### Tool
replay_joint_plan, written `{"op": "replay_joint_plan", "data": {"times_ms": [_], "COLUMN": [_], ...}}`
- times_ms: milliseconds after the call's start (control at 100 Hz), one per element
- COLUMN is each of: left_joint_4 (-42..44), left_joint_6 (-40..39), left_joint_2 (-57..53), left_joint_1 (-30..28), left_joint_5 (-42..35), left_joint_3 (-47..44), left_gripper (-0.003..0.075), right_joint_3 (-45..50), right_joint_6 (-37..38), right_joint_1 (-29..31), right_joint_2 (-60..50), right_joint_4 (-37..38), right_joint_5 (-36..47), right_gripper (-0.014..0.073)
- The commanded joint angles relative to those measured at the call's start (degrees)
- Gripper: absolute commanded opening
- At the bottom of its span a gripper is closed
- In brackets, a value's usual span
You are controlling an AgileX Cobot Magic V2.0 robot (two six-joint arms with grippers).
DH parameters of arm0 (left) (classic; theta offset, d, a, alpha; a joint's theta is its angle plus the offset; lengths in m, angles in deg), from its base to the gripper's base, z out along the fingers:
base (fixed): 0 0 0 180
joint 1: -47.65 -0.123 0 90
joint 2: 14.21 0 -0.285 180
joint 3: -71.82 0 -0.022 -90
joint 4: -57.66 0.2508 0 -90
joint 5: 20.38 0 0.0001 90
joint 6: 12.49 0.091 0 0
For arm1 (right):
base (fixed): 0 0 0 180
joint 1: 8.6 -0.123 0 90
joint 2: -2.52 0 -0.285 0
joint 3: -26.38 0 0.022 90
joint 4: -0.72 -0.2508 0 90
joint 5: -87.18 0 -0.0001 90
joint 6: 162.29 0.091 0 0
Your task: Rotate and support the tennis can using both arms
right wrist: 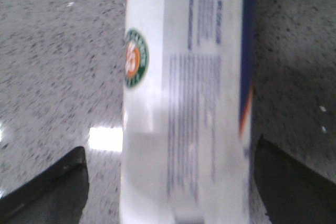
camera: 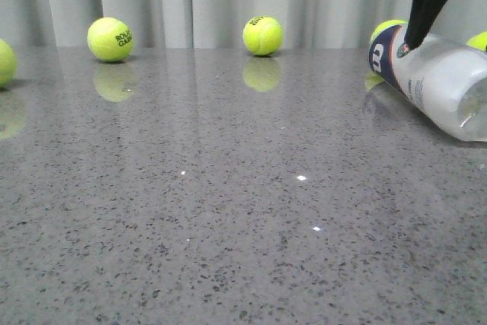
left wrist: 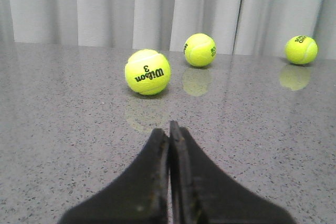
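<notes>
While you look across the grey speckled table (camera: 228, 211) in the front view, most of the rig is out of sight: only one black finger (camera: 426, 1) of the right arm drops in at the upper right, its tip at the tennis can (camera: 437, 81). The can lies on its side at the right edge of the frame, its near end cut off there, its navy band toward the back. You cannot tell from this view whether that tip touches it.

From the right wrist, the right gripper (right wrist: 170, 182) is spread wide, a finger (right wrist: 50, 192) in each lower corner and the blurred can (right wrist: 184, 103) between them, neither pad clearly on it. The print is unreadable; you can make out the round green-orange emblem.

From the left wrist, the left gripper (left wrist: 169, 135) is pressed closed on nothing, its base cut off at the bottom. Beyond it sit a Wilson ball (left wrist: 147, 72), then two more balls (left wrist: 199, 50) before the curtain (left wrist: 131, 3).
</notes>
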Motion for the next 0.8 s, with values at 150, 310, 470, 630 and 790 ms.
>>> {"op": "replay_joint_plan", "data": {"times_ms": [150, 310, 470, 630, 790], "left_joint_4": [-0.43, -0.43, -0.43, -0.43, -0.43], "left_joint_6": [-0.43, -0.43, -0.43, -0.43, -0.43], "left_joint_2": [-1.94, -1.94, -1.94, -1.94, -1.94], "left_joint_1": [0.05, 0.05, 0.05, 0.05, 0.05], "left_joint_5": [-4.47, -4.47, -4.47, -4.47, -4.47], "left_joint_3": [-2.62, -2.62, -2.62, -2.62, -2.62], "left_gripper": [-0.0019, -0.0019, -0.0019, -0.0019, -0.0019], "right_joint_3": [-5.98, -6.97, -9.14, -13.58, -16.49], "right_joint_6": [-0.9, -1.42, -5.14, -15.79, -34.9], "right_joint_1": [-0.07, -0.07, -0.3, -3.58, -9.25], "right_joint_2": [5.68, 7.05, 6.68, 5.25, 5.45], "right_joint_4": [-0.93, -0.93, -0.98, -0.98, -0.98], "right_joint_5": [0.09, -1.2, -2.74, -7.46, -12.26], "right_gripper": [0.0629, 0.0454, 0.0329, 0.033, 0.033]}}
